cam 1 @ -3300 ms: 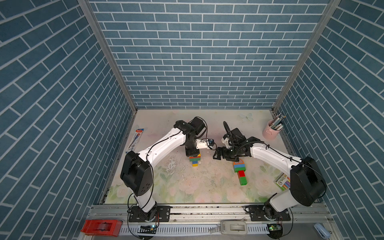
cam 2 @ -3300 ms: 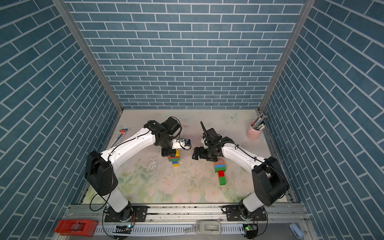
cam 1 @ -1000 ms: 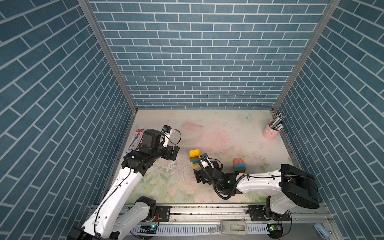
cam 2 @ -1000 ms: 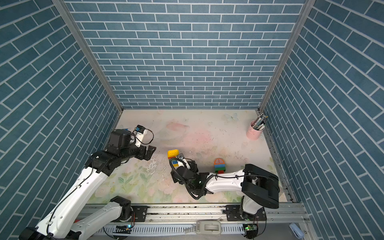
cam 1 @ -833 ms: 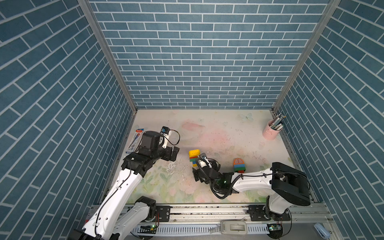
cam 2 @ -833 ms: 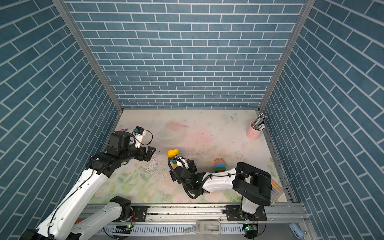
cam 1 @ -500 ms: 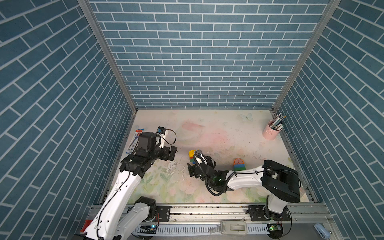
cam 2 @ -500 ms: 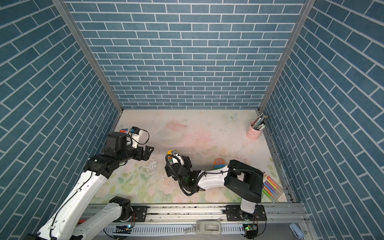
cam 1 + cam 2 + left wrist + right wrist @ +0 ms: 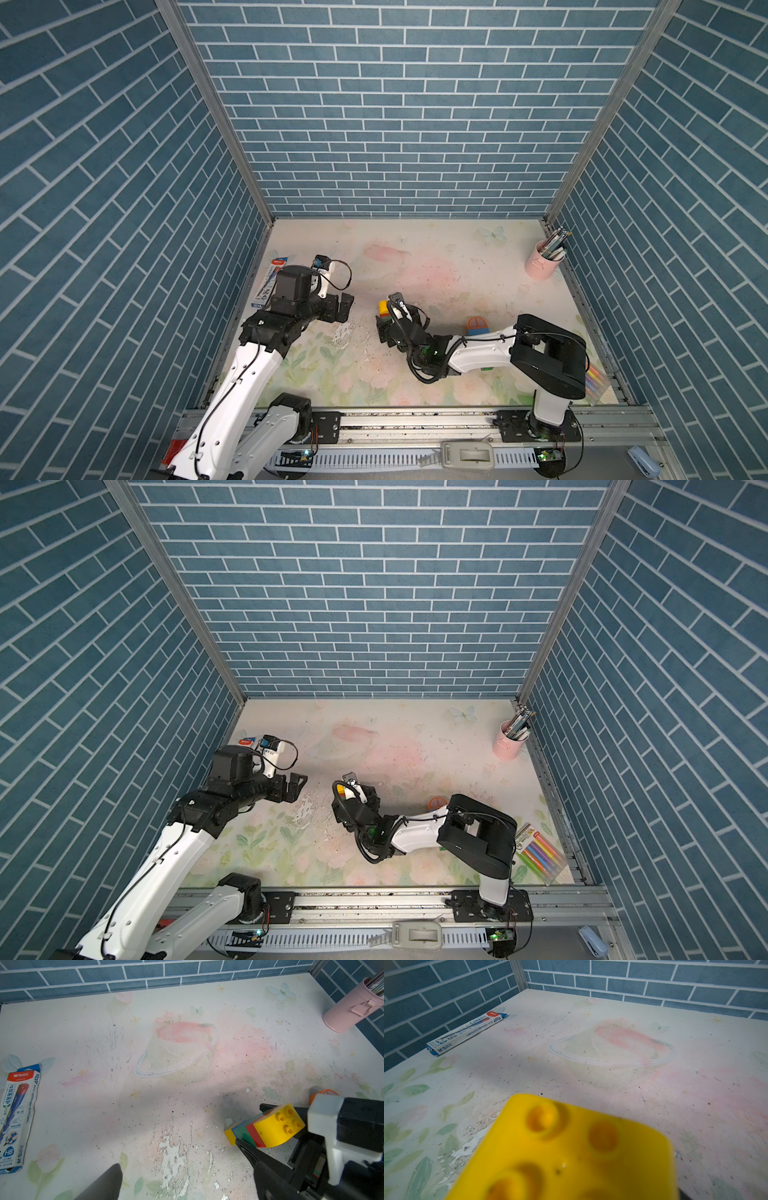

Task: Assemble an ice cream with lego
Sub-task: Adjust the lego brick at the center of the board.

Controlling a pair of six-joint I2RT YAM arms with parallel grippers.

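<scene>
Lego stack (image 9: 274, 1128): a yellow rounded brick with four studs on top, then red, green and blue layers and a yellow base; it leans at the lower right of the left wrist view and shows as a yellow spot just below the middle of both top views (image 9: 382, 308); its blurred studded top fills the lower middle of the right wrist view (image 9: 571, 1147)
Right gripper (image 9: 250, 1125): set around the lego stack, one black finger behind it and the near finger (image 9: 251, 1154) against its green and red layers; I cannot tell whether they truly pinch it
Left gripper (image 9: 343, 305): left of the stack and well apart from it in both top views (image 9: 297, 786), fingers spread wide, holding nothing
Second lego piece (image 9: 477, 325): an orange rounded brick on a blue one, right of the stack and beside the right arm's white link
Table (image 9: 436, 257): pale floral print, scuffed, with paint flaked off between the two grippers
Pencil box (image 9: 270, 282): flat by the left wall
Pink cup (image 9: 544, 259): in the far right corner, with pens in it
Marker pack (image 9: 540, 852): lower right, beside the right arm's base
</scene>
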